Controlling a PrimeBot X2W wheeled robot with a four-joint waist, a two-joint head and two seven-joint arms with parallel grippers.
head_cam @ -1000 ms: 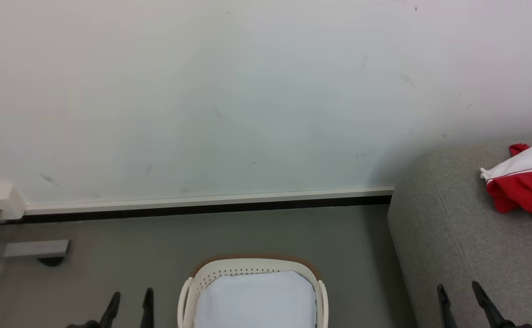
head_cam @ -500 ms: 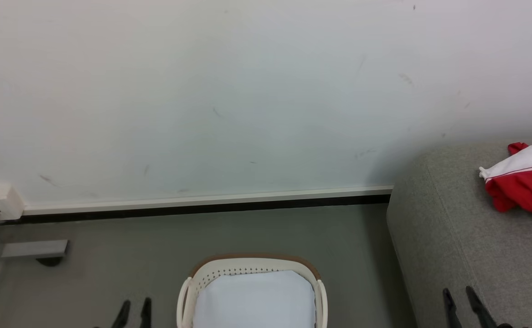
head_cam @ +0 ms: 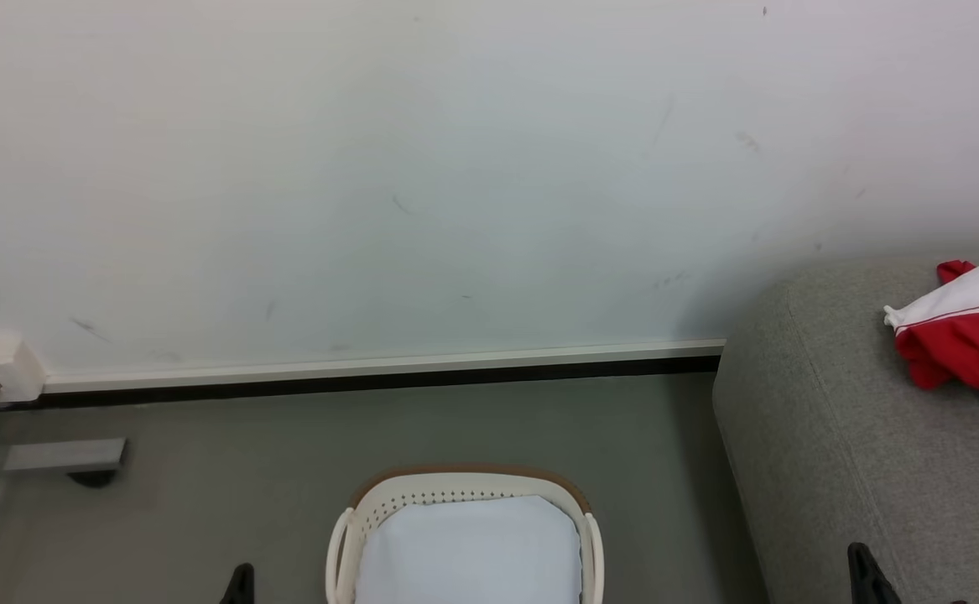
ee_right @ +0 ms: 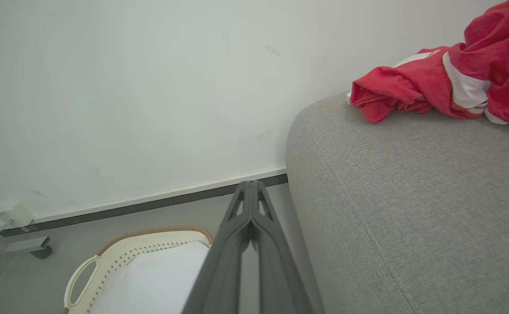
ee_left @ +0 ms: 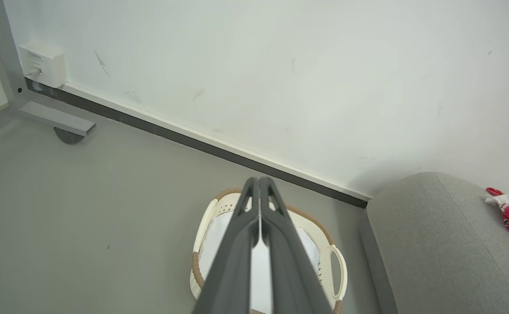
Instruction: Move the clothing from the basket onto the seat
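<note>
Clothing [head_cam: 971,335], red with white panels, lies bunched on the grey seat [head_cam: 825,453], close to the wall [head_cam: 455,168]. Down on the floor [head_cam: 204,470] sits the basket [head_cam: 466,480], near the seat's rounded end, white lining [head_cam: 468,549] showing inside. Left gripper [ee_left: 259,185] is off the basket's left side, fingers pressed together on nothing. Right gripper [ee_right: 251,187] hangs by the seat's edge, fingers together too, gripping nothing.

Even, soft indoor light; faint shadow along wall [head_cam: 455,168] base; wrist views bow at edges; possibly slight softness.
</note>
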